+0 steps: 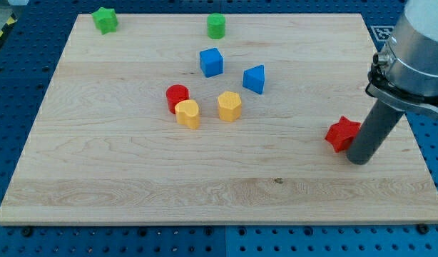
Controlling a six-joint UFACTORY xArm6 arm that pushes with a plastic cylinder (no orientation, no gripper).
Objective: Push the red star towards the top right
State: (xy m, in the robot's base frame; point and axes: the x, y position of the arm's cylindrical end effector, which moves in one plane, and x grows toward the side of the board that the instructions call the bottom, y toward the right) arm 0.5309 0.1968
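Observation:
The red star [341,133] lies on the wooden board [133,178] at the view's right, below the middle. My tip [359,160] rests on the board just to the star's lower right, the rod touching or almost touching the star's right side. The rod hides a little of the star's right edge.
A red cylinder [177,95], a yellow heart-like block [187,113] and a yellow hexagon [230,106] cluster mid-board. A blue cube [211,62] and a blue wedge [254,78] sit above them. A green star [103,19] and a green cylinder [216,26] are at the top edge.

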